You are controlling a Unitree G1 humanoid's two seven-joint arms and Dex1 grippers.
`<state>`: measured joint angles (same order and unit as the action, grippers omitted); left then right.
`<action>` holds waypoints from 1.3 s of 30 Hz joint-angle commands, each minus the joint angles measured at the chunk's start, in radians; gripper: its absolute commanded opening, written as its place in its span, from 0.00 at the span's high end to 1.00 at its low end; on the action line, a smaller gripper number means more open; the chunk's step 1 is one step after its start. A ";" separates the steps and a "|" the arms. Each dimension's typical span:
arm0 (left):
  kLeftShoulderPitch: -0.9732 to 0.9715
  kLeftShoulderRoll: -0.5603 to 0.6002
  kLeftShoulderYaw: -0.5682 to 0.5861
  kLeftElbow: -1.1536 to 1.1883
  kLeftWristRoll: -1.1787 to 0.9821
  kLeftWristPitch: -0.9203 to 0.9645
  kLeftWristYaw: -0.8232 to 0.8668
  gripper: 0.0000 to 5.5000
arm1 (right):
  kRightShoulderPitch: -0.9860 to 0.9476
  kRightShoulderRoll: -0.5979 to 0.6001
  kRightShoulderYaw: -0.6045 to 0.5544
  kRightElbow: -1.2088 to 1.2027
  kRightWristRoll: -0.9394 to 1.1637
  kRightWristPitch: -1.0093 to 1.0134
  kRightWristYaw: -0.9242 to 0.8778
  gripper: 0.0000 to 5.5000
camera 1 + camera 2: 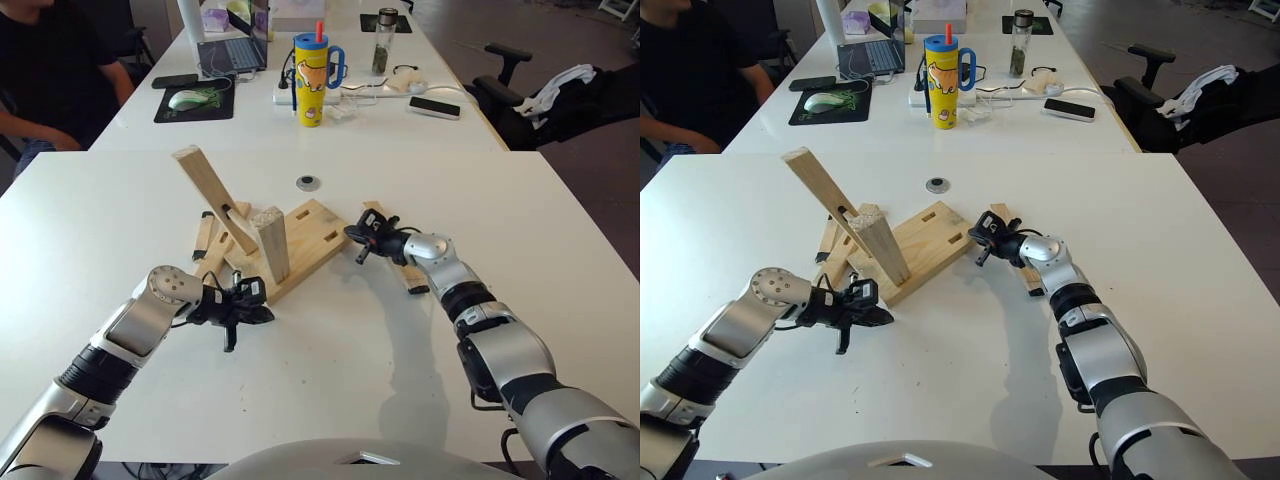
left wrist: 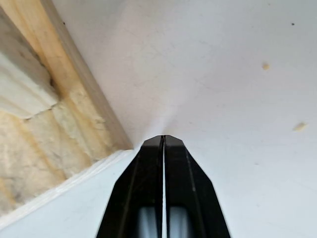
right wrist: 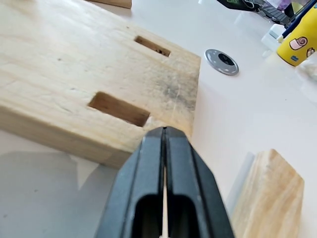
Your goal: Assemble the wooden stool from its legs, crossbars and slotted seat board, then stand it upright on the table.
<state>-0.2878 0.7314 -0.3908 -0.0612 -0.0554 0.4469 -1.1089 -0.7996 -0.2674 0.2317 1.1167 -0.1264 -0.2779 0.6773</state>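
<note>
While seat board [image 1: 318,232] lies between them, left claw [image 1: 265,316] closed, empty; right claw [image 1: 351,233] closed, perhaps touching its edge.

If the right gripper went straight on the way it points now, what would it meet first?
Most likely the slotted seat board. The shut right gripper points at its near edge, just beside a slot, with very little gap. Whether the fingers already touch the wood cannot be told.

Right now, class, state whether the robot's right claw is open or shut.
Shut: on the black right claw, the two fingers meet with nothing between them, its tip beside the pale wooden slotted seat board.
</note>
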 commanded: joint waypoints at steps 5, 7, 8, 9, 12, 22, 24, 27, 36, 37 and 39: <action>-0.090 -0.061 0.047 0.141 0.096 -0.112 0.164 1.00 | 0.047 -0.039 0.185 0.118 -0.176 0.190 0.264 1.00; -0.112 -0.078 0.051 0.188 0.115 -0.144 0.198 1.00 | 0.099 -0.075 0.209 0.100 -0.171 0.202 0.355 1.00; -0.116 -0.087 0.052 0.203 0.120 -0.158 0.210 1.00 | 0.117 -0.085 0.215 0.087 -0.164 0.202 0.397 1.00; -0.117 -0.092 0.053 0.211 0.123 -0.167 0.218 1.00 | 0.127 -0.091 0.219 0.076 -0.159 0.203 0.424 1.00; -0.119 -0.120 0.061 0.244 0.113 -0.177 0.235 1.00 | 0.141 -0.077 0.162 0.013 -0.064 0.286 0.528 1.00; -0.139 -0.161 0.089 0.359 0.148 -0.212 0.347 1.00 | 0.400 0.024 0.205 -0.763 0.328 0.820 0.627 1.00; -0.126 -0.159 0.088 0.349 0.150 -0.207 0.348 1.00 | 0.451 0.070 0.203 -0.896 0.361 0.864 0.534 1.00; -0.107 -0.176 0.083 0.319 0.150 -0.190 0.351 1.00 | 0.491 0.115 0.157 -1.007 0.350 0.869 0.383 1.00; -0.150 -0.210 0.071 0.374 0.186 -0.205 0.353 1.00 | 0.478 0.121 -0.287 -1.367 0.689 1.100 0.119 1.00; -0.152 -0.203 0.078 0.379 0.184 -0.207 0.350 1.00 | 0.457 0.115 -0.326 -1.353 0.676 1.091 0.059 1.00; -0.155 -0.198 0.090 0.390 0.174 -0.209 0.341 1.00 | 0.415 0.109 -0.359 -1.272 0.583 1.068 -0.105 1.00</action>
<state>-0.4238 0.5186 -0.3182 0.3098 0.1207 0.2420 -0.7535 -0.3369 -0.1516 -0.0911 -0.2242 0.5313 0.7956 0.7255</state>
